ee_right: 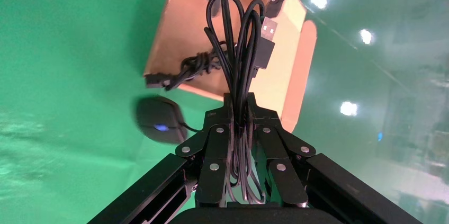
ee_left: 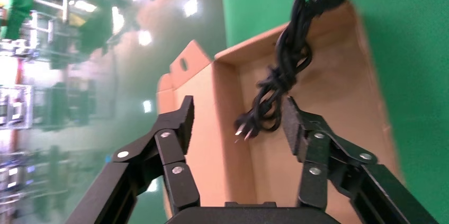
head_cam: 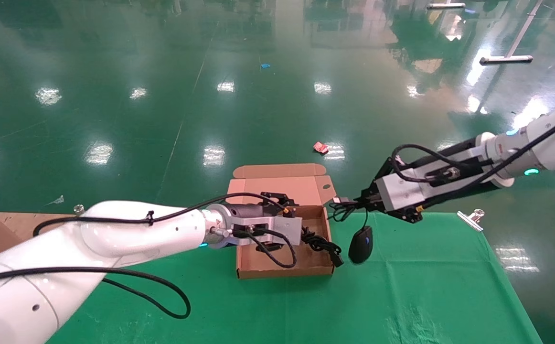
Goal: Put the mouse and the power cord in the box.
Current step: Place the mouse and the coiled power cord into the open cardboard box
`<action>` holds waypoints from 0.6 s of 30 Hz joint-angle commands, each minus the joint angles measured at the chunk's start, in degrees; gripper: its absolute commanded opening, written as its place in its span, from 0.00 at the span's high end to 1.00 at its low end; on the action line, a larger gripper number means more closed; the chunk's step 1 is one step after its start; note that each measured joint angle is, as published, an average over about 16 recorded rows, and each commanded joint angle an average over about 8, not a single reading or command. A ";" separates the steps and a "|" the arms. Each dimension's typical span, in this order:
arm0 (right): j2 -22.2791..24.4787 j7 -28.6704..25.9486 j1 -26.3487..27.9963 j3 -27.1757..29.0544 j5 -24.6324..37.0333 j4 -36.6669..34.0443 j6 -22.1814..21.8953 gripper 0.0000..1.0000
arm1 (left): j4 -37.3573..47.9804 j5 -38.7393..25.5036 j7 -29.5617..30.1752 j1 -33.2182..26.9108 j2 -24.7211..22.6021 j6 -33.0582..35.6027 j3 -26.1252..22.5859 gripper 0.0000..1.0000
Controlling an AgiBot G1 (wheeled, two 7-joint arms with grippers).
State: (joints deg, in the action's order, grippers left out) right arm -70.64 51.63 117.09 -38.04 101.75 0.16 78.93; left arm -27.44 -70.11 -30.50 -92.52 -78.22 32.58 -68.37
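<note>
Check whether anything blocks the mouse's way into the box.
The mouse hangs by its cable from the right gripper, just beside the box. The power cord drapes over that near wall; the left gripper hovers open over the box.

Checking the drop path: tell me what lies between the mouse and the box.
In the head view, the power cord's socket end overhangs the box wall toward the mouse; otherwise green cloth.
</note>
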 commanded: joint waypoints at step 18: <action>-8.16 -4.93 -9.30 -0.21 -4.43 13.52 -16.82 1.00 | 8.98 12.78 -4.61 -8.00 12.53 17.67 5.84 0.00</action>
State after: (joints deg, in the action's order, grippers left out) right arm -78.60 45.94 108.16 -39.54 97.25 13.65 62.70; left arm -18.30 -57.85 -35.01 -100.08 -66.24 48.68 -62.83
